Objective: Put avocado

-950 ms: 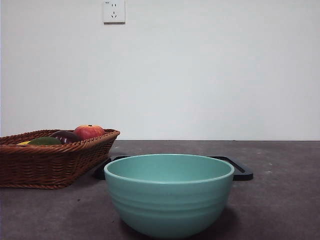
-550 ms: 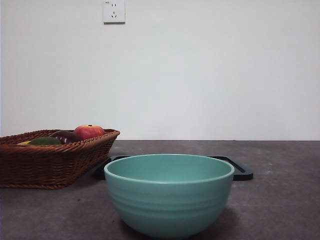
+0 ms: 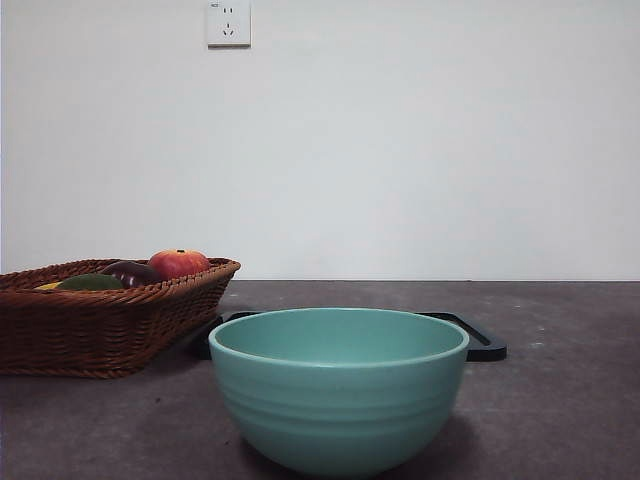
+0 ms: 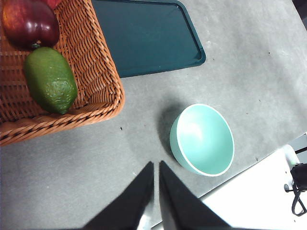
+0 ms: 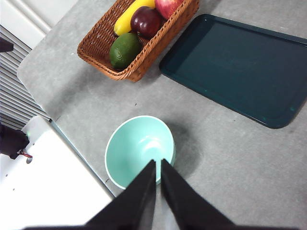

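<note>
The dark green avocado point(image 4: 50, 80) lies in the wicker basket point(image 4: 98, 72), beside a dark purple fruit point(image 4: 29, 23); the front view shows the avocado point(image 3: 90, 283) as a low green hump behind the basket point(image 3: 110, 325) rim. In the right wrist view the avocado point(image 5: 124, 50) sits at the basket's near end. The teal bowl point(image 3: 338, 388) stands empty at the table's front. My left gripper point(image 4: 156, 167) hangs high over bare table between basket and bowl, shut and holding nothing. High to the right of the bowl point(image 5: 139, 149), my right gripper point(image 5: 158, 165) is also shut and holds nothing.
A dark green tray point(image 5: 237, 67) lies flat behind the bowl, right of the basket. The basket also holds a red apple point(image 3: 178, 263) and a yellow banana point(image 5: 129, 14). A white ledge point(image 5: 43, 187) borders the table's front edge.
</note>
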### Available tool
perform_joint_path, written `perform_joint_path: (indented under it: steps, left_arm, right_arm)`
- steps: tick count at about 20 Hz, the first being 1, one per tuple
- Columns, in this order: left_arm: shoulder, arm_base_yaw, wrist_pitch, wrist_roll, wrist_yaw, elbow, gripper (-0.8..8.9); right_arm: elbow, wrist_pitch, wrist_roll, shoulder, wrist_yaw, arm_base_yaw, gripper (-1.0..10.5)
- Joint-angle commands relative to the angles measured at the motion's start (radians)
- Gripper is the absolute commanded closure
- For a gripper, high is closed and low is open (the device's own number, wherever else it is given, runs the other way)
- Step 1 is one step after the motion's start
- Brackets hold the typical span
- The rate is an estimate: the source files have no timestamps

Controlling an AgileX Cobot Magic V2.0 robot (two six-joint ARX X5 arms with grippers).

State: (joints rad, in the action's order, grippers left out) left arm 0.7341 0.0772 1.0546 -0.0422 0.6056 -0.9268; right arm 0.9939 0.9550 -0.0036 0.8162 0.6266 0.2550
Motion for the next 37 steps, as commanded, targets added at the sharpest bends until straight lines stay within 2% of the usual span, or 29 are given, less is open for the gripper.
perform_joint_path:
  steps: [1,2,4,5,6,12,16,18,23,28,37]
  left_arm:
    - [0.005,0.002,-0.004,0.012,0.005,-0.021,7.46]
    - [0.005,0.002,-0.004,0.011,0.005,-0.021,6.71]
    - [0.005,0.002,-0.004,0.011,0.005,-0.021,4.18]
    - [0.005,0.002,-0.004,0.011,0.005,-0.021,3.39]
    - [0.005,0.002,-0.003,0.006,0.005,-0.021,3.06]
    - [0.013,0.006,-0.008,-0.006,0.0,-0.021,3.11]
    - [0.085,0.054,-0.065,-0.042,-0.08,-0.023,3.11]
    - [0.156,0.091,-0.127,-0.057,-0.146,-0.038,3.15]
    - [0.433,0.195,-0.165,-0.055,-0.43,-0.15,3.17]
    - [0.672,0.25,-0.171,-0.052,-0.554,-0.233,3.19]
    - [0.896,0.259,-0.272,-0.056,-0.573,-0.235,3.26]
  right_arm:
    - [0.019,-0.005,-0.008,0.006,0.002,0.005,8.1]
    - [0.019,-0.005,-0.007,0.006,0.002,0.005,7.0]
    - [0.019,-0.005,-0.005,0.006,0.002,0.005,5.3]
    - [0.019,-0.005,-0.004,0.006,0.002,0.005,5.1]
    - [0.019,-0.005,-0.004,0.006,0.002,0.005,5.1]
    - [0.019,-0.005,-0.003,0.006,0.002,0.005,5.1]
    - [0.019,-0.005,-0.003,0.006,0.002,0.005,5.1]
    - [0.019,-0.005,-0.002,0.006,0.002,0.005,5.1]
    - [0.019,-0.005,0.003,0.006,0.002,0.005,5.1]
    - [0.019,-0.005,0.003,0.006,0.002,0.005,5.1]
    - [0.019,-0.004,0.003,0.006,0.002,0.005,5.1]
